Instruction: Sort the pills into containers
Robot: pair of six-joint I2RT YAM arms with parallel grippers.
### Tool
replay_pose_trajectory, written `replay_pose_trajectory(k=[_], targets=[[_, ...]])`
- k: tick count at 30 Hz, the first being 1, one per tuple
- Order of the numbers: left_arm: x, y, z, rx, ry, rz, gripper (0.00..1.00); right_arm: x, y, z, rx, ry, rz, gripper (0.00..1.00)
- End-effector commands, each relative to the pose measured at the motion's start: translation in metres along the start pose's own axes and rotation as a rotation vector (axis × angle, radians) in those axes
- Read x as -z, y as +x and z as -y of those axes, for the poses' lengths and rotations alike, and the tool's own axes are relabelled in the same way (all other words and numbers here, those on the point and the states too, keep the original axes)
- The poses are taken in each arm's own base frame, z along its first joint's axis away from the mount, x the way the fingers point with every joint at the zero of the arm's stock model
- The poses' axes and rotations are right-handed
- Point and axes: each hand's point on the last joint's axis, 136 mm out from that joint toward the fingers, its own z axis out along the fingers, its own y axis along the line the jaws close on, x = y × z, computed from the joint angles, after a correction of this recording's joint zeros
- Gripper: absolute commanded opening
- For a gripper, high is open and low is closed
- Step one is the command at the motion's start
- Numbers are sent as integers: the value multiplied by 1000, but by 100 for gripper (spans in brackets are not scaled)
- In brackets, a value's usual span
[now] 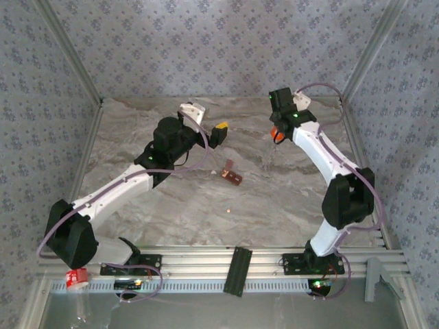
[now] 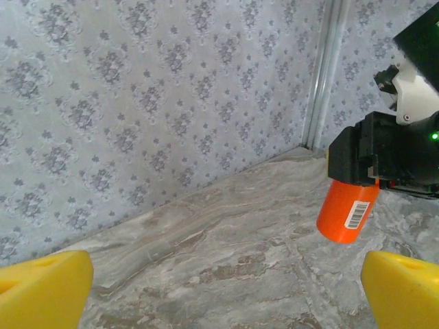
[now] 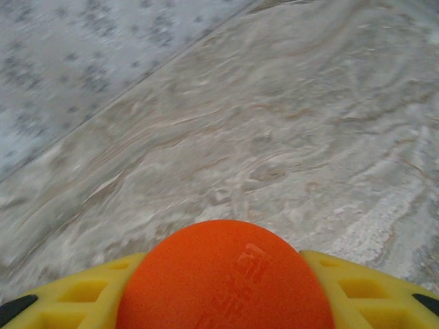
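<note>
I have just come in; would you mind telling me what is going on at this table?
The right claw grips an orange bottle at a tilt over the far side of the marble table. The left claw stands wide open and empty, facing that bottle. The reddish-brown containers lie near the table's middle, with neither claw on them. One pale pill lies loose on the table, nearer the arms.

The orange bottle [image 2: 345, 218] is showing smooth, matt plastic under a paper barcode label [image 2: 357, 214], the left gripper's yellow fingers [image 2: 41, 291] are looking matt plastic, the marble-patterned tabletop [image 2: 226, 267] is gleaming faintly, and the corner post [image 2: 321, 75] is shining like brushed metal.
</note>
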Motion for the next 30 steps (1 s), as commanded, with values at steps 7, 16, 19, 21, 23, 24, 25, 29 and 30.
replay_pose_trajectory(k=[7,16,19,21,23,24,25,29,30], targets=[[13,-3,-9,75,-41,26,100,-17,6,42,-189,385,97,26],[11,-1,-7,80,-30,22,100,-41,55,63,-166,597,17,24],[11,-1,-7,79,-29,19,100,-44,64,67,-163,597,8,24],[11,2,-7,79,-32,14,100,-45,70,72,-162,608,-1,24],[11,2,-7,83,-32,16,100,-45,75,77,-160,622,-7,25],[10,3,-7,88,-32,13,100,-45,78,78,-158,627,-7,26],[10,4,-7,91,-30,11,100,-46,81,81,-156,634,-8,28],[9,6,-7,100,-30,4,100,-50,92,85,-156,628,-16,35],[9,6,-7,100,-31,1,100,-51,95,85,-157,625,-17,36]])
